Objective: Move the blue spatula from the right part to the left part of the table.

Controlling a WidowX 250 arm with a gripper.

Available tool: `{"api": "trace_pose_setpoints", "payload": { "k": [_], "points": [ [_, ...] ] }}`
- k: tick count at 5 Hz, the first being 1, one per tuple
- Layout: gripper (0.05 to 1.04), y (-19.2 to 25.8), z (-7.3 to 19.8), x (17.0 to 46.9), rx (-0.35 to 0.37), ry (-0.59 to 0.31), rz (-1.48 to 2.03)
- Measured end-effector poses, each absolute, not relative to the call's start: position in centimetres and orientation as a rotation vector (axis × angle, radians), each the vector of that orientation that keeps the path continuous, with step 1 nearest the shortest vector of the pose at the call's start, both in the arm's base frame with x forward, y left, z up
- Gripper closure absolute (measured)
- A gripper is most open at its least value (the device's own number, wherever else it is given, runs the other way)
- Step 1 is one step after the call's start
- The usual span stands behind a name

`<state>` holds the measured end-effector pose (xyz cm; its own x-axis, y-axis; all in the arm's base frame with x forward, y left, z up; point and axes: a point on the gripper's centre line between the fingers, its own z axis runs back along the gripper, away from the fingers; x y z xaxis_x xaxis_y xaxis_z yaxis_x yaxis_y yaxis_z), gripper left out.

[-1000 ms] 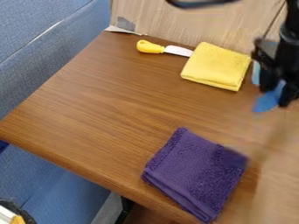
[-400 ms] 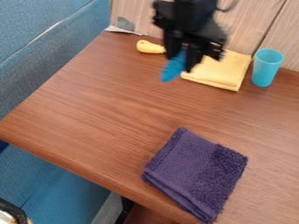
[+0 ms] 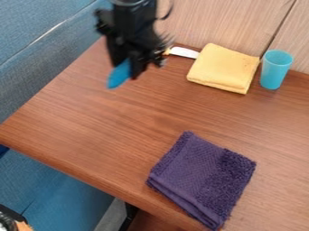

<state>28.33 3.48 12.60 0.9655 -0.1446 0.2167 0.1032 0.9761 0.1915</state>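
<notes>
While the purple cloth (image 3: 202, 178) lay nearest, beyond it the spatula (image 3: 119, 75) hung over the table's (image 3: 114, 119) left part, vivid blue, blunt tip slanting down, its upper stretch hidden where the gripper's (image 3: 126, 69) fingers clasped it; farther back sat the yellow cloth (image 3: 223, 67)!

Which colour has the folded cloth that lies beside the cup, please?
Yellow: the folded cloth shows it best in the camera view now.
</notes>
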Motion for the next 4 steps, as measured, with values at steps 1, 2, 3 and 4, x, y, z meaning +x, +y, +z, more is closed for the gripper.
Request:
{"api": "trace_pose_setpoints", "payload": {
  "k": [1, 2, 3, 4],
  "points": [
    [0.674, 5.9, 10.8, 26.6, 0.200, -0.202, -0.081],
    [0.674, 7.4, 8.8, 26.0, 0.217, -0.164, -0.025],
    [0.674, 8.0, 6.8, 25.9, 0.250, -0.148, -0.034],
    [0.674, 7.9, 5.0, 26.6, 0.242, -0.160, -0.044]
  ]
}}
